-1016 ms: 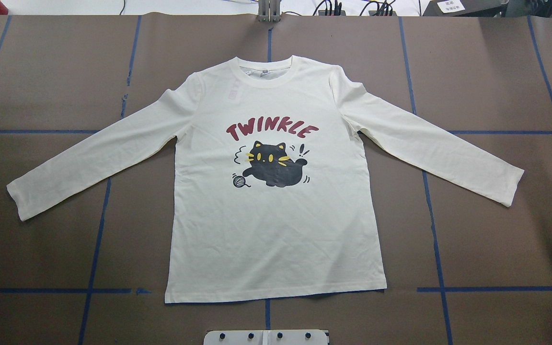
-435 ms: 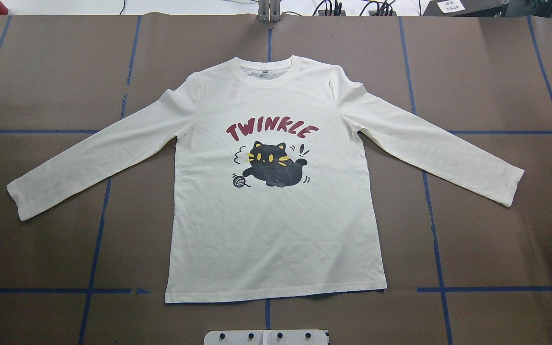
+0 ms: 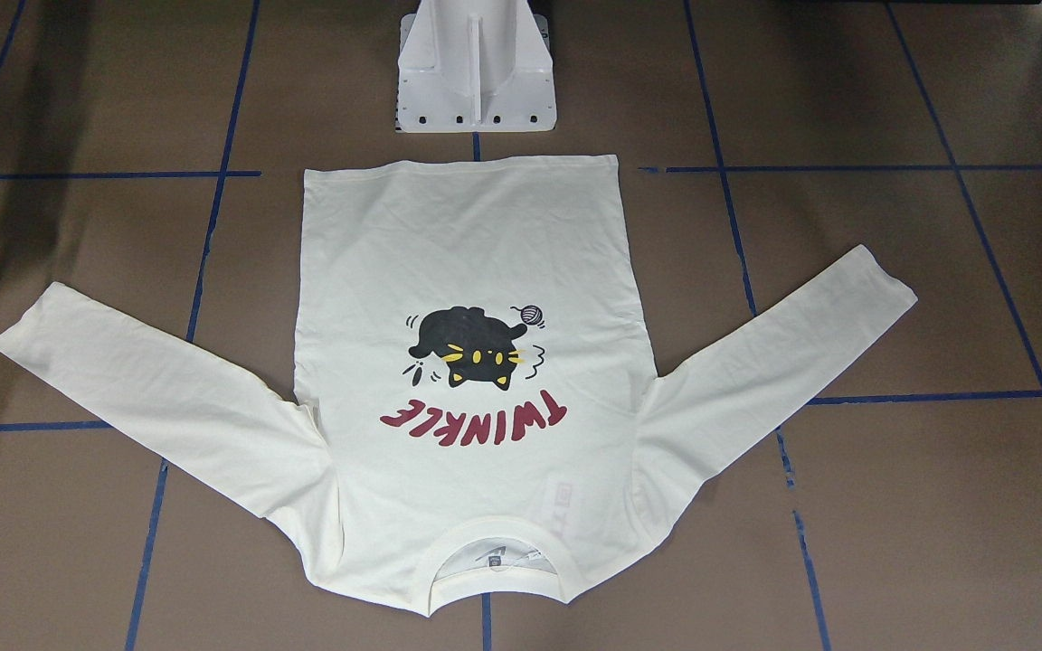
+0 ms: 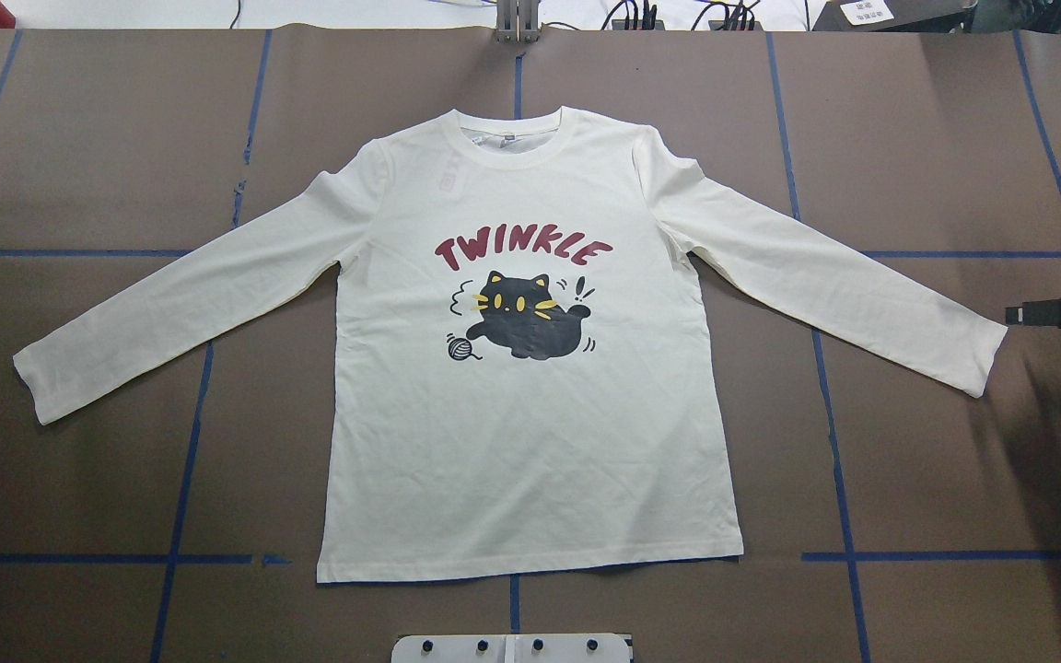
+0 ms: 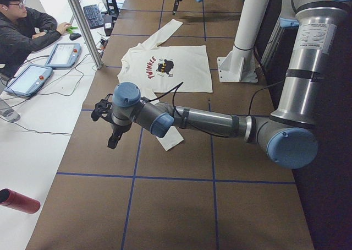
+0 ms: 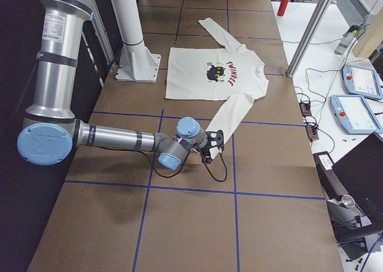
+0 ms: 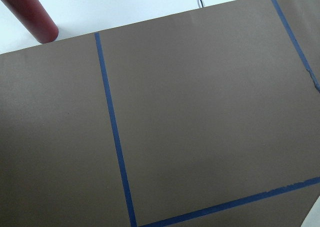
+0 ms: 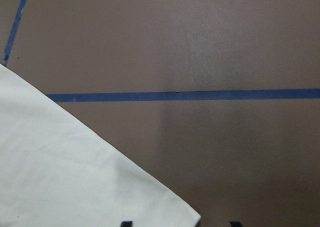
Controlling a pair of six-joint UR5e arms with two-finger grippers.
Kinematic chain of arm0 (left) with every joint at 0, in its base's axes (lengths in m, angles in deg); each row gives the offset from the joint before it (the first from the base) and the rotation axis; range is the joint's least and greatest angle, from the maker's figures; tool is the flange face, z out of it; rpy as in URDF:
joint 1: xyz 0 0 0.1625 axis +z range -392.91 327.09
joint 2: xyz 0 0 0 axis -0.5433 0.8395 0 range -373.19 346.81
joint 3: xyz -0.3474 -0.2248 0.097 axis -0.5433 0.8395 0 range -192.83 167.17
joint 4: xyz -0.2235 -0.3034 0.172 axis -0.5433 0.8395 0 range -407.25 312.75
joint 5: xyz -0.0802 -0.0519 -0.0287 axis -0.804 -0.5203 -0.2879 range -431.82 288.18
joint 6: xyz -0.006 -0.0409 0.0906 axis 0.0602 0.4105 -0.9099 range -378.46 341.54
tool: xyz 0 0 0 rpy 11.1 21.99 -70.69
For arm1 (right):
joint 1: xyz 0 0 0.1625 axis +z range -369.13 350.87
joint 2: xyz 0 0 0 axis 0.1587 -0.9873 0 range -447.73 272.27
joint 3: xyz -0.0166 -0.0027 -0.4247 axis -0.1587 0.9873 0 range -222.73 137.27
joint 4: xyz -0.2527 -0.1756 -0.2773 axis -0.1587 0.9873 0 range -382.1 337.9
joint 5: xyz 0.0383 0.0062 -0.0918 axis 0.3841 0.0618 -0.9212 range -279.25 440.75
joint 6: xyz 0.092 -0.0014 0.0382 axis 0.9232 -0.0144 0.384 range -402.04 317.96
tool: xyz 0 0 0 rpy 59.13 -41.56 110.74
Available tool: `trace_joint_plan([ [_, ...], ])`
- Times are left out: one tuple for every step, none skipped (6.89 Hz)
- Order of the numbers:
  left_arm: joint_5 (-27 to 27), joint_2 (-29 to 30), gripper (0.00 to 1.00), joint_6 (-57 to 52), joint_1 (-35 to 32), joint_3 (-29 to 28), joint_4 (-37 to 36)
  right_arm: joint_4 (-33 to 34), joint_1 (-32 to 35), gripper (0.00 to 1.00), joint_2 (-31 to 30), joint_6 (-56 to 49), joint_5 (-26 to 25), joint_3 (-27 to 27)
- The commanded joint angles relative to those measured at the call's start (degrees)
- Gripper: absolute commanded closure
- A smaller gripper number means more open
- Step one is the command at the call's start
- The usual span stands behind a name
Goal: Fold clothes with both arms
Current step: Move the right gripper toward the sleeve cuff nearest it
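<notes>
**Table** (image 4: pixel 107 138): brown cover with a blue tape grid. It bore the whole work.

**T-shirt** (image 4: pixel 530 442): lay flat at mid-table, print up. The collar faced the far edge and the hem was nearest the robot's base, with both sleeves spread outward. No fold had been made. The step in hand was judged to be the approach to the cuffs.

**Right arm** (image 6: pixel 114 137): stretched low over the table toward the right sleeve (image 4: pixel 825 276).

**Left arm** (image 5: pixel 209 120): reached out past the left sleeve (image 4: pixel 180 295). Its wrist view showed mostly bare table.

**Right gripper** (image 4: pixel 1042 314): sat just beside the right cuff (image 4: pixel 982 354) without touching it. The jaws were spread wide and held nothing.

**Left gripper** (image 5: pixel 114 133): was apart from the left cuff (image 4: pixel 33 387). It was seen from the side only, but its jaws were spread wide.

**Handling note:**
- The left gripper likely needed to be brought over its cuff before any pinch.
- Each cuff was best taken at its edge, with both layers caught.
- The jaws should come down low enough to slip under the cloth without ploughing it.
- Both sleeves were best lifted together and carried inward, so the body did not drag or skew.
</notes>
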Motion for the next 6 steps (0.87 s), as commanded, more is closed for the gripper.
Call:
trace_joint_plan([
  [0.0, -0.1, 0.00, 0.0, 0.0, 0.6, 0.0, -2.6, -2.6, 0.37, 3.1, 1.8, -1.8, 4.8],
  [0.1, -0.1, 0.00, 0.0, 0.1, 0.6, 0.0, -2.6, -2.9, 0.37, 3.1, 1.8, -1.8, 4.9],
  [0.1, -0.1, 0.00, 0.1, 0.0, 0.7, 0.0, -2.6, -3.1, 0.37, 2.9, 1.7, -1.8, 4.9],
  [0.1, -0.1, 0.00, 0.0, 0.0, 0.7, 0.0, -2.5, -3.3, 0.37, 2.8, 1.7, -1.9, 5.0],
  [0.1, 0.0, 0.00, 0.0, 0.0, 0.7, 0.0, -2.5, -3.3, 0.37, 2.5, 1.7, -1.8, 5.1],
  [0.1, 0.0, 0.00, 0.0, 0.0, 0.7, 0.0, -2.5, -3.3, 0.37, 2.5, 1.6, -1.9, 5.1],
])
